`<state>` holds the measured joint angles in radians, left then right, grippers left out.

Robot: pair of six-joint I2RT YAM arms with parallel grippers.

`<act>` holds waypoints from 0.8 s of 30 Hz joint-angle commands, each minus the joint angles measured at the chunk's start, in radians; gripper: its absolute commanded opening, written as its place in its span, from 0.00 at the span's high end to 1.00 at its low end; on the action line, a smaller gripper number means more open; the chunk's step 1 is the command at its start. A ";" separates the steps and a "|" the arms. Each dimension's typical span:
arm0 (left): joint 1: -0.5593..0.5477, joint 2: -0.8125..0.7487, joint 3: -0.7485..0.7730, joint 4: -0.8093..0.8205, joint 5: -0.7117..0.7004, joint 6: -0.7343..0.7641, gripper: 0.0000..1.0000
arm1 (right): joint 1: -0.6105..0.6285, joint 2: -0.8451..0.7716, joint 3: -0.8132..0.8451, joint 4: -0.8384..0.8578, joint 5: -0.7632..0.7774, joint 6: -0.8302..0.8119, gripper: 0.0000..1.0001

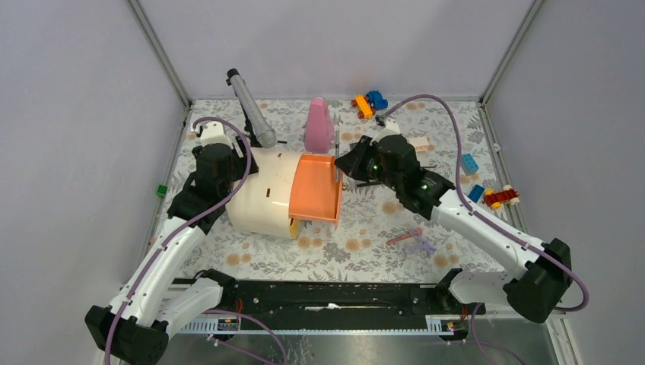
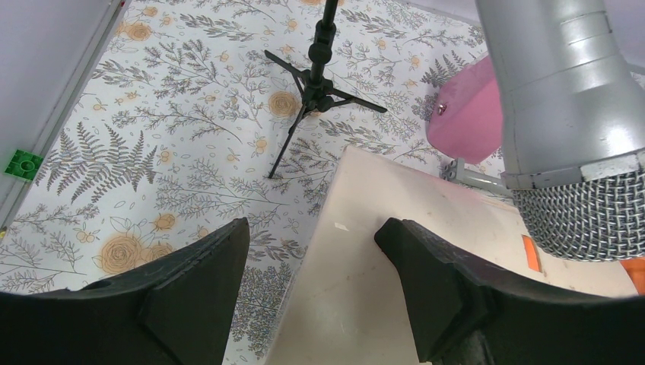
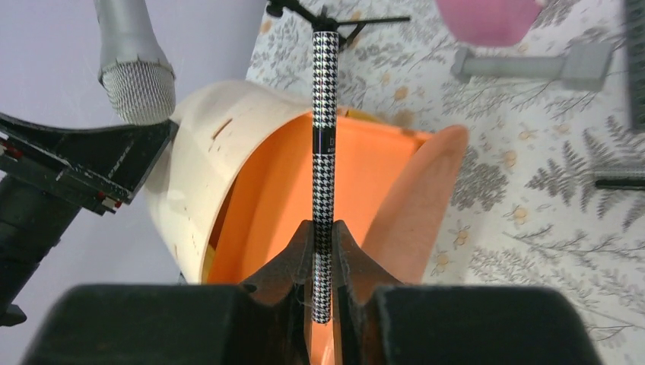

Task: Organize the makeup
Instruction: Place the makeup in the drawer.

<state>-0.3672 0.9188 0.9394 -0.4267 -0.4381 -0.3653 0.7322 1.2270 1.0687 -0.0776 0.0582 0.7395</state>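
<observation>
Pinching a thin, houndstooth-patterned stick (image 3: 325,137) near its lower end, the right gripper (image 3: 322,228) is holding it over the orange-lined mouth of the rounded cream case (image 1: 255,194). The stick's long axis is running across the fingers, and its far tip is pointing toward a black tripod (image 2: 318,80). The left gripper (image 2: 312,228) is hovering with jaws apart and nothing between them over the case's smooth shell, with a grey mesh-headed microphone (image 2: 563,114) crowding it and a pink bottle (image 1: 318,125) standing near the case's far side.

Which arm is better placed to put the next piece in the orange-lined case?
Right. Its claw grips the thin houndstooth-patterned stick above the orange-lined cream case; the left claw is open and empty.
</observation>
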 commanded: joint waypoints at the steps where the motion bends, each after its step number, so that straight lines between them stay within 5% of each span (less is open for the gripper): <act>1: 0.004 0.009 -0.014 0.003 0.012 0.019 0.23 | 0.055 0.031 0.054 0.043 -0.027 0.039 1.00; 13: 0.004 0.005 -0.015 0.003 0.016 0.018 0.23 | 0.177 0.116 0.133 -0.015 0.070 0.077 0.99; 24: 0.004 0.004 -0.016 0.002 0.017 0.019 0.24 | 0.202 0.118 0.187 -0.110 0.167 0.006 0.64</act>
<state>-0.3672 0.9192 0.9394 -0.4263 -0.4374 -0.3653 0.9260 1.3888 1.2125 -0.1612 0.1410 0.7853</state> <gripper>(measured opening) 0.766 0.342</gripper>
